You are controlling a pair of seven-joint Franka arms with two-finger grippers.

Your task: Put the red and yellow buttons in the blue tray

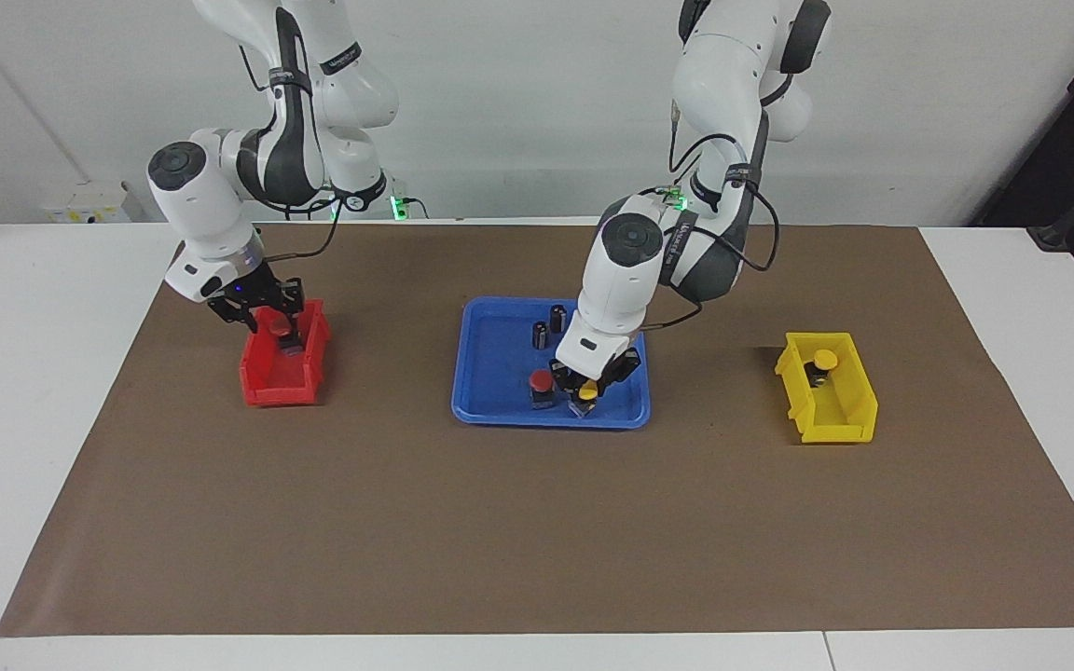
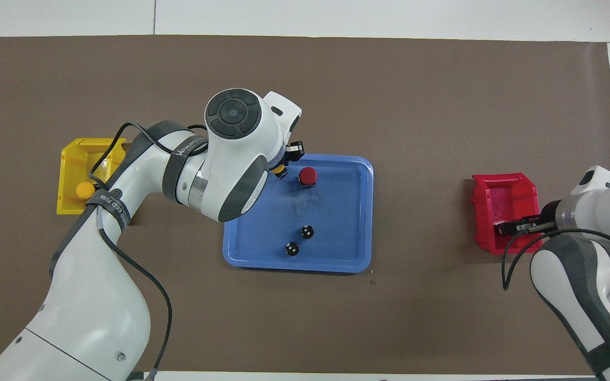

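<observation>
Tray [image 1: 490, 406] sits mid-worktop, brown mat open all round. Left claw [image 1: 586, 391] is around a yellow button [image 1: 587, 392] by the tray's edge farthest from the robots; grip unclear. Right claw [image 1: 267, 315] is open around a red button [image 1: 277, 327] in the red bin [image 1: 276, 384].

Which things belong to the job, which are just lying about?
Job: blue tray, holding one red button and one yellow button under the left claw; second red button at the right claw in the red bin; second yellow button in the yellow bin.
Idle: two dark cylinders in the tray; mat.
</observation>
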